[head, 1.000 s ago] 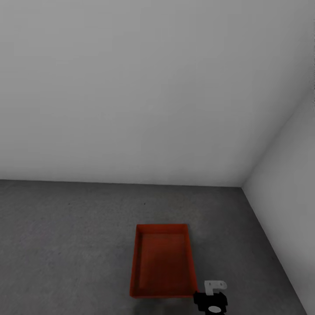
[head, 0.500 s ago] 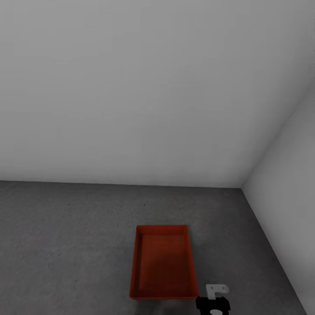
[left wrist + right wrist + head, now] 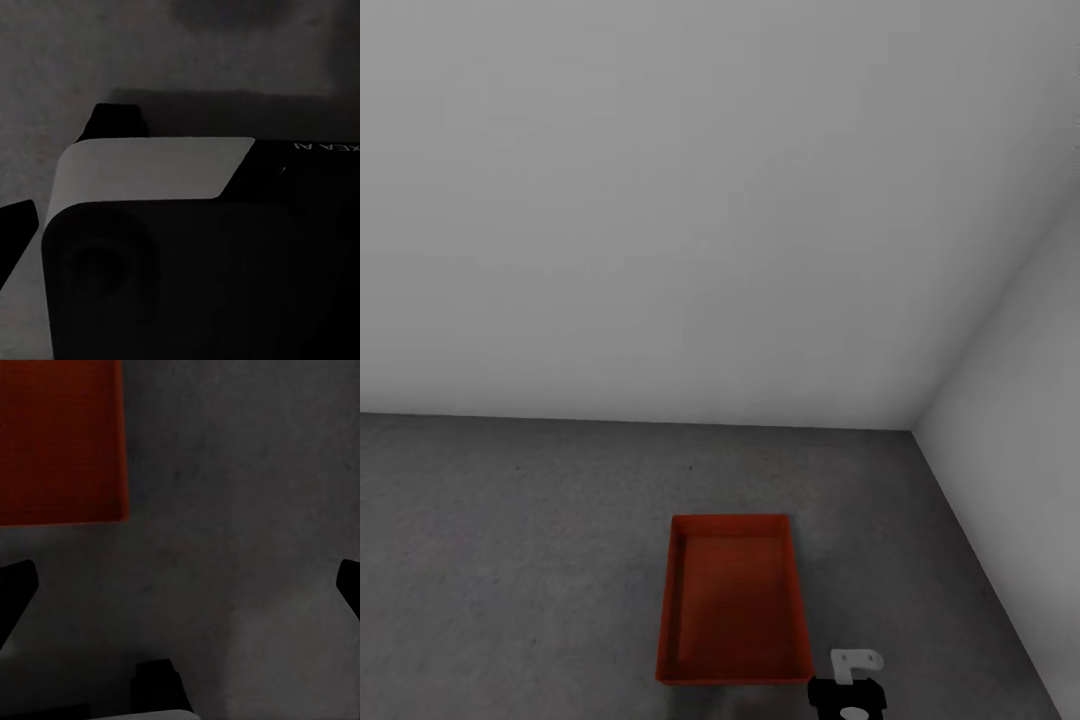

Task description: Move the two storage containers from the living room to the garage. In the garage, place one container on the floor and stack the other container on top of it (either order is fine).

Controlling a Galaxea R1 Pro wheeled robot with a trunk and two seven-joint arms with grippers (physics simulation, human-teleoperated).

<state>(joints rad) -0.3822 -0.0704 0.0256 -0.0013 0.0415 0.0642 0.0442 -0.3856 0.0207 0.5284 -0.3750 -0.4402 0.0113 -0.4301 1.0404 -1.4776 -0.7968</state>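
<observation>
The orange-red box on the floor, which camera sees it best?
The head view. There the whole storage container sits open and empty on the grey floor, all four walls visible. The right wrist view catches just one corner of it, beyond the open right gripper. The left wrist view looks at floor and robot parts.

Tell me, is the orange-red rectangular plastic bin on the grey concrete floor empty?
Empty: the orange-red rectangular plastic bin shows only its bare bottom, upright on the grey concrete floor.
</observation>
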